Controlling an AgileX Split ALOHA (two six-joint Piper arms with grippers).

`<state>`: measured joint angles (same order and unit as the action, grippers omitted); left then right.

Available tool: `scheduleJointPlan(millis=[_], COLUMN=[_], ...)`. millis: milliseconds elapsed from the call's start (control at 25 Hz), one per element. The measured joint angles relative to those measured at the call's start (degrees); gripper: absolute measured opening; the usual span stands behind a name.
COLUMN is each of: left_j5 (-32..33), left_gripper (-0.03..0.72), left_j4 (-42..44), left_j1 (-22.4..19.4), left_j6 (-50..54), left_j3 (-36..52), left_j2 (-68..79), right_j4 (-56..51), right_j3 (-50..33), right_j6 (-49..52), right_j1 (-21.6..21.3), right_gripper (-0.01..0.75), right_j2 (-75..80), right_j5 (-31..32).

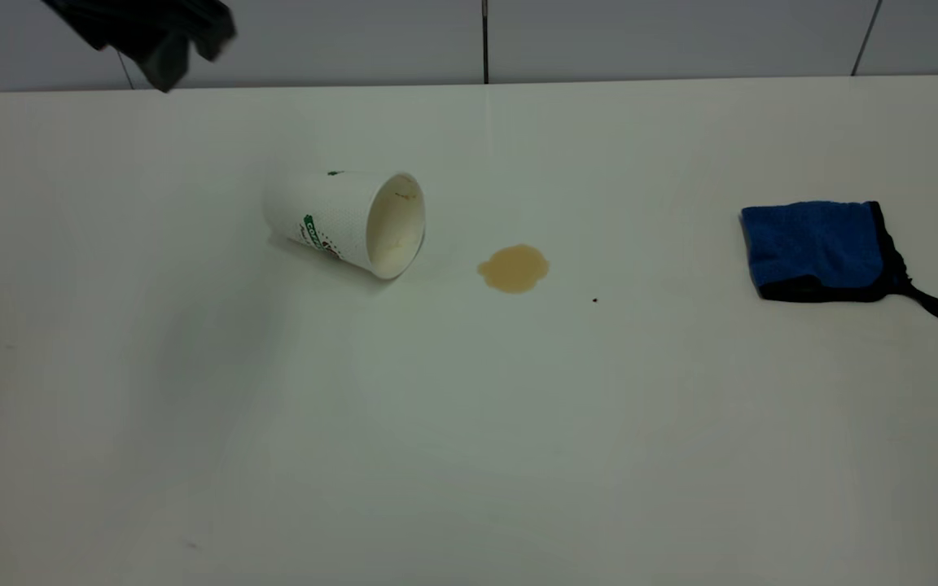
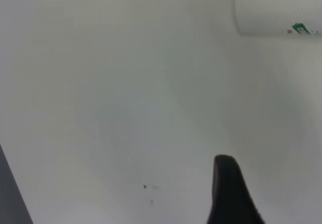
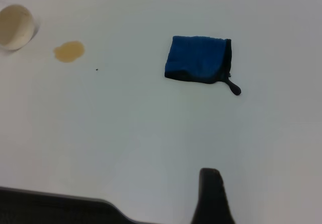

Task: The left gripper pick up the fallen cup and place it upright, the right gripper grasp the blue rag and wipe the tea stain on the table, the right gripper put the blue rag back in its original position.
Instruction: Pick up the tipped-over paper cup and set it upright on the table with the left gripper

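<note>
Paper cup (image 1: 345, 221) lies on its side, cream inside tan-stained, no liquid, well apart from left gripper (image 1: 161, 37); its finger spread unclear; tea stain (image 1: 513, 268) beside the cup's mouth.

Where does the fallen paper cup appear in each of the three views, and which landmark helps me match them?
Exterior view: the cup lies on its side left of centre on the table, mouth toward the tea stain.
Left wrist view: only part of its white wall shows, at the upper right corner.
Right wrist view: its mouth shows at the upper left edge.
Shared landmark: the tea stain beside the cup, in the exterior and right wrist views.
</note>
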<state>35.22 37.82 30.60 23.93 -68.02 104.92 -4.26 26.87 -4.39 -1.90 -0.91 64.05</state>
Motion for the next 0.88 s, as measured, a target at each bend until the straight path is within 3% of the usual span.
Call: scheduleJointPlan(millis=[280,600,880], left_j5=[0.86,0.15,-0.02], left_gripper=[0.472,0.484,0.493], left_j4=[9.29,12.81,17.03], left_j1=[7.02,9.0,9.51], left_j6=[7.21,7.21,7.21], left_j3=[-11.1,-21.86,-25.3], left_j2=[15.33,28.34,35.13], right_j4=[0.0,0.0,0.0], right_j3=[0.0,0.0,0.0], right_j6=[0.0,0.0,0.0], right_j1=[0.0,0.0,0.0], right_gripper=[0.578,0.578,0.578], right_j2=[0.0,0.0,0.0], right_j5=[0.0,0.0,0.0])
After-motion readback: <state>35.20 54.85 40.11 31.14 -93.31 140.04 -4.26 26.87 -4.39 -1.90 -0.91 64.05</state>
